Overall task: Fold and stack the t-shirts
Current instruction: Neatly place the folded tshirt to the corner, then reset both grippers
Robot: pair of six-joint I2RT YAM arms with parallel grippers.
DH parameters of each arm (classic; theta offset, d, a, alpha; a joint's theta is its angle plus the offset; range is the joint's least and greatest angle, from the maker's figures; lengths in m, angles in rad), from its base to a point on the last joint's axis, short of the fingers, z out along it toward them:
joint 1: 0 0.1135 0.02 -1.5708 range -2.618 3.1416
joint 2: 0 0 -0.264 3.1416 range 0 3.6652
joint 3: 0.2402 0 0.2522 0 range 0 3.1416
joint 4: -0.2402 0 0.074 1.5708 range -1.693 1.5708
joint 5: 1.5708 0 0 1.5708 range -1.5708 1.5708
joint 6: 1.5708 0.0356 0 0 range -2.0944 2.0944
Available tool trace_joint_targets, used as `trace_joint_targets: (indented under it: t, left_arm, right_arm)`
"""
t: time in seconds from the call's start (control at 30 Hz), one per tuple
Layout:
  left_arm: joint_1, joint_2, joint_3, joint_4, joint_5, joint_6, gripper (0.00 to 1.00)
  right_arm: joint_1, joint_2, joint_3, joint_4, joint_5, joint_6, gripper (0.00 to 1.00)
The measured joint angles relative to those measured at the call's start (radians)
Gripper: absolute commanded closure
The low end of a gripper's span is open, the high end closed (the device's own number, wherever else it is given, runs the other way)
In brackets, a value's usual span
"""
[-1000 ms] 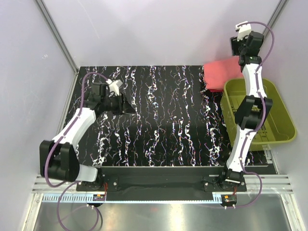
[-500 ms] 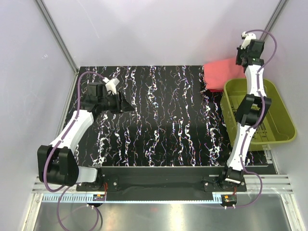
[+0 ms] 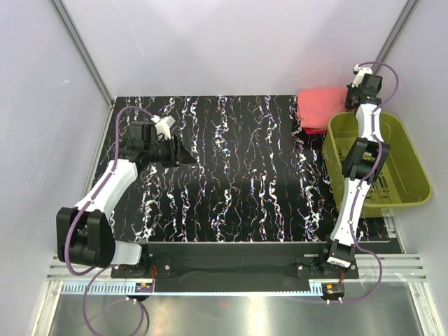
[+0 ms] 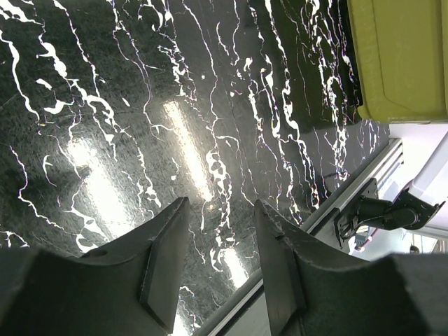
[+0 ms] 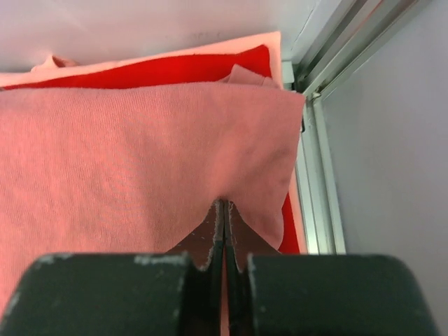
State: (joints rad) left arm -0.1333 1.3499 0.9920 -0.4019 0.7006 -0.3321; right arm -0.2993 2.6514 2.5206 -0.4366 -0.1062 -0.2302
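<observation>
The t-shirts lie folded in one stack [image 3: 320,108] at the table's far right corner. In the right wrist view the salmon-pink shirt [image 5: 126,154] lies on top and the brighter red shirt [image 5: 154,70] shows under it at the far edge. My right gripper [image 5: 224,204] is shut on the near right edge of the salmon-pink shirt, and the cloth puckers at its tips. In the top view it [image 3: 355,96] sits at the stack's right end. My left gripper [image 3: 183,155] hangs open and empty over the table's left side; its jaws [image 4: 220,203] stand apart.
An olive-green plastic basket [image 3: 413,175] stands at the right edge, just in front of the stack, and also shows in the left wrist view [image 4: 399,63]. The black marbled table [image 3: 238,175] has a metal frame rail [image 5: 318,175] beside the stack.
My right wrist has moved nearer the table's near side and come down onto the stack's right end. My left gripper has shifted only slightly.
</observation>
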Motion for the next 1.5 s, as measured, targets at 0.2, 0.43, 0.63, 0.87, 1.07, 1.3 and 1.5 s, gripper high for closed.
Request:
trace_joint_targets:
  t: [0.2, 0.43, 0.63, 0.87, 1.07, 1.3, 1.5]
  left_arm:
    - [0.000, 0.008, 0.000, 0.000, -0.001, 0.000, 0.52]
    - [0.000, 0.017, 0.007, 0.001, 0.000, -0.013, 0.52]
    - [0.000, 0.017, 0.027, 0.016, 0.000, -0.043, 0.52]
    - [0.000, -0.034, 0.048, 0.014, 0.000, -0.061, 0.49]
    - [0.000, -0.101, 0.194, 0.035, 0.007, -0.070, 0.44]
    - [0.000, -0.204, 0.272, 0.060, 0.025, -0.078, 0.15]
    - [0.001, -0.287, 0.276, 0.036, 0.028, -0.076, 0.01]
  right_arm:
    - [0.004, -0.001, 0.000, 0.035, 0.011, -0.012, 0.92]
    - [0.005, -0.076, -0.020, 0.010, 0.006, 0.029, 0.81]
    - [0.010, -0.319, -0.129, -0.004, -0.062, 0.119, 0.93]
    - [0.077, -0.556, -0.228, -0.069, -0.121, 0.216, 0.93]
    - [0.290, -0.823, -0.470, -0.178, -0.125, 0.372, 0.01]
    - [0.457, -1.301, -0.900, -0.219, -0.206, 0.574, 0.00]
    - [0.454, -1.549, -1.171, -0.236, -0.208, 0.695, 0.00]
